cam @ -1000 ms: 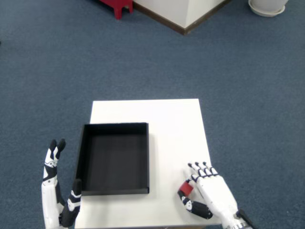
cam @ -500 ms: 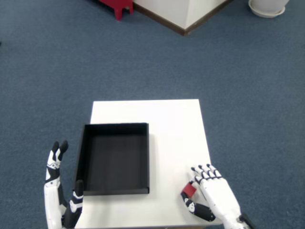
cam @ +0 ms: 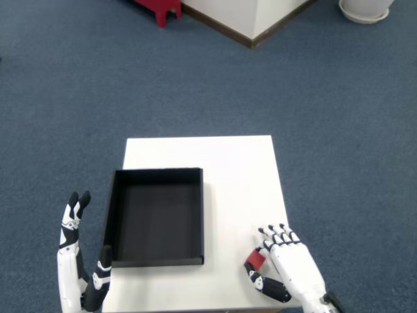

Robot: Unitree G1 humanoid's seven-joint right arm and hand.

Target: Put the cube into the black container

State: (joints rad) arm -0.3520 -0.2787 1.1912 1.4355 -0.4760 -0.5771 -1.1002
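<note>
Cube (cam: 257,259) between right hand (cam: 290,268) fingers, thumb

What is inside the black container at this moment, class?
The black container shows only its bare dark floor; nothing lies in it. The red cube sits outside on the white table, partly covered by the right hand.

Small red cube (cam: 256,260), near front right table corner; black rectangular container (cam: 156,216), open-topped, empty, well to its left.

right hand (cam: 291,268) low, fingers (cam: 272,238) mostly open, left hand (cam: 78,261) raised, spread
</note>
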